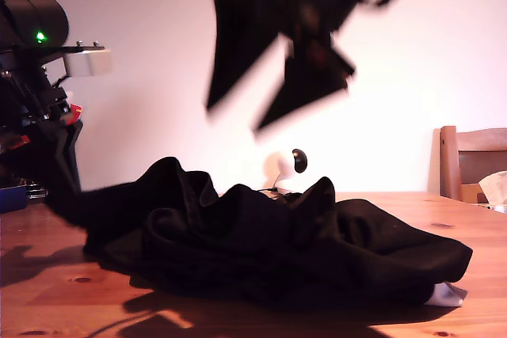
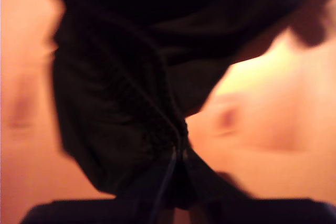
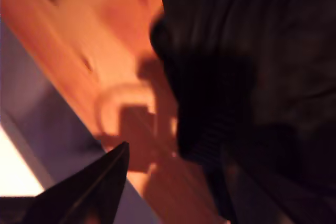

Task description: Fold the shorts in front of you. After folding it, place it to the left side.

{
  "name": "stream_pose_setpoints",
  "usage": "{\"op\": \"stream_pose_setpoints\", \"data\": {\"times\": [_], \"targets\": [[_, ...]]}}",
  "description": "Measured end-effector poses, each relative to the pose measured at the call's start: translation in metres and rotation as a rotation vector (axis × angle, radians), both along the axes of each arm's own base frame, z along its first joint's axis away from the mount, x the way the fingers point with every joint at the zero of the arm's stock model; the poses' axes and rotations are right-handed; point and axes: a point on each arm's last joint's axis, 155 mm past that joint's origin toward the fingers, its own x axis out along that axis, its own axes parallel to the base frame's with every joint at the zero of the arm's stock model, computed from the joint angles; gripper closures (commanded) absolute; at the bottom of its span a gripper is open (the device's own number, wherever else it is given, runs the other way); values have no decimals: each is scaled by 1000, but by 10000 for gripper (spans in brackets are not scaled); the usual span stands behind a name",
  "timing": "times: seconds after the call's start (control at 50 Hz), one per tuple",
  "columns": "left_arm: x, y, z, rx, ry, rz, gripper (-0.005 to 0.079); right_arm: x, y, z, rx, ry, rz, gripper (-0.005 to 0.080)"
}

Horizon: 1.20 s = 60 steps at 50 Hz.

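Shorts (image 1: 269,235) lie crumpled in a loose heap on the table (image 1: 475,227), not yet folded; a white scrap of trim shows at the heap's edge toward the exterior view's right. Fabric is soft, light and limp, judged likely to sag and slide; the ribbed waistband (image 2: 131,108) offers the firmest hold. My first end effector (image 2: 178,156) pinches that waistband. My second end effector (image 3: 173,182) hangs over the shorts; whether it is spread or pressed together cannot be told. Beyond the shorts stands a chair (image 1: 473,164).
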Motion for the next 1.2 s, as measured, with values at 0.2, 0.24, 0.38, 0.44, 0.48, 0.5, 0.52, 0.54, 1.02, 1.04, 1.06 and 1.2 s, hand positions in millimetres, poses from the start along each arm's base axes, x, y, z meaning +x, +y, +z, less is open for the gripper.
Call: {"op": "stream_pose_setpoints", "data": {"times": [0.2, 0.24, 0.38, 0.44, 0.48, 0.5, 0.52, 0.54, 1.02, 1.04, 1.06, 1.2], "targets": [[-32, -6, 13, 3, 84, 40, 763, -12, 10, 8, 4, -49, 97, 241], [-37, -7, 18, -1, 92, 62, 763, -13, 10, 8, -1, -56, 107, 242], [-47, -8, 31, -11, 92, 83, 763, -9, -2, 2, -91, -125, 158, 243], [-50, -7, 33, -11, 100, 94, 763, -4, -9, 0, -138, -162, 162, 243], [-52, -6, 34, -10, 103, 96, 763, -1, -13, -1, -162, -179, 168, 243], [-53, -6, 35, -10, 106, 98, 763, 0, -14, -1, -170, -186, 168, 243], [-54, -5, 35, -9, 108, 98, 763, 0, -15, -1, -173, -187, 167, 243], [-55, -5, 36, -8, 110, 98, 763, 0, -16, -1, -176, -187, 167, 243], [-59, -5, 38, -15, 127, 120, 763, 14, -7, 48, -168, -232, 151, 240], [-59, -5, 38, -16, 126, 119, 763, 14, -9, 49, -176, -231, 150, 240], [-59, -5, 38, -17, 127, 119, 763, 12, -11, 47, -187, -225, 150, 240], [-60, -6, 39, -24, 128, 117, 763, 7, -28, 35, -261, -179, 126, 240]]}}
